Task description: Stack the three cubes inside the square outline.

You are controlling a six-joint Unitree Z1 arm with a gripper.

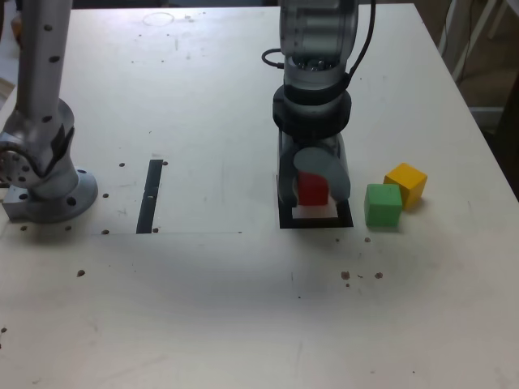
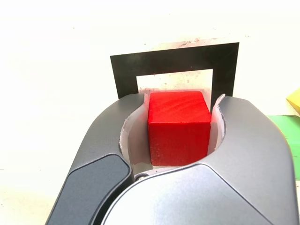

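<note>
My gripper (image 2: 177,131) is closed on the red cube (image 2: 179,126) over the square outline (image 2: 176,61); I can't fairly judge whether the cube touches down. If it's still above the table, letting go could tip it. Swinging wide toward the exterior view's right could knock the green cube (image 1: 383,205) into the yellow cube (image 1: 406,184).

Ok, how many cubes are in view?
3: red cube between the gripper's fingers; green cube and yellow cube beside the square outline, at the exterior view's right.
</note>
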